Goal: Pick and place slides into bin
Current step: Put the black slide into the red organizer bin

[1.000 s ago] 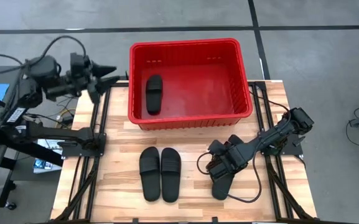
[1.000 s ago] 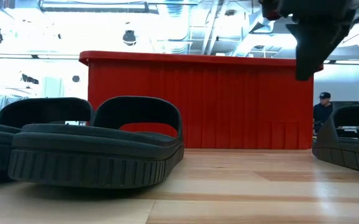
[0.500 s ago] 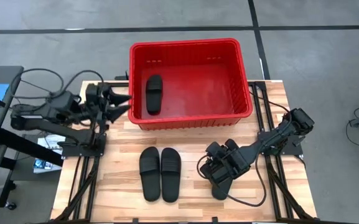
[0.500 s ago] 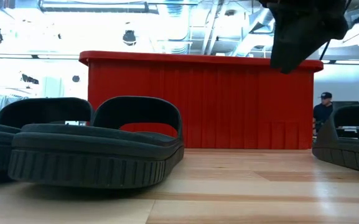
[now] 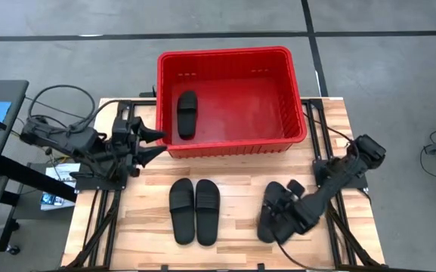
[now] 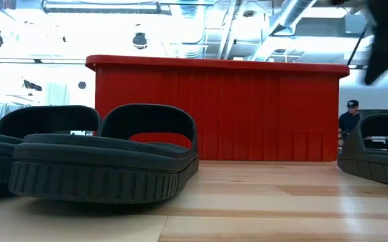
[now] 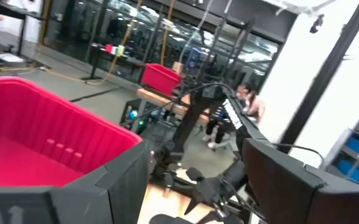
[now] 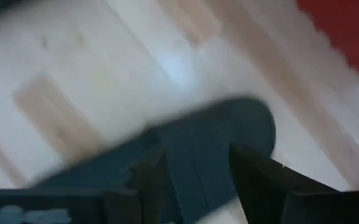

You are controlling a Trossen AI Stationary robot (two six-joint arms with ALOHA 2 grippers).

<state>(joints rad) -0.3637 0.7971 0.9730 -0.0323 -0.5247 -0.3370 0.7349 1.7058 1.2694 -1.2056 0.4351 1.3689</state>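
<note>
High view is showing no readable brand, label or writing on any slide or on the bin point(image 5: 231, 54). One slide point(image 5: 187, 113) is lying inside the bin, near its left wall. Two more slides point(image 5: 195, 211) are sitting side by side on the counter point(image 5: 233, 162), in front of the bin. The fourth slide point(image 5: 273, 219) is lying on the counter to the right of that pair, and the right hand point(image 5: 284, 219) is sitting directly over it, clear above it. Right wrist view is showing this slide point(image 8: 198, 162) below and beyond the hand's two fingers point(image 8: 147, 180), which are standing apart. The left hand point(image 5: 156, 143) is hovering just beside the bin's front left corner, fingers spread open, holding nothing, well apart from the slides on the counter.
</note>
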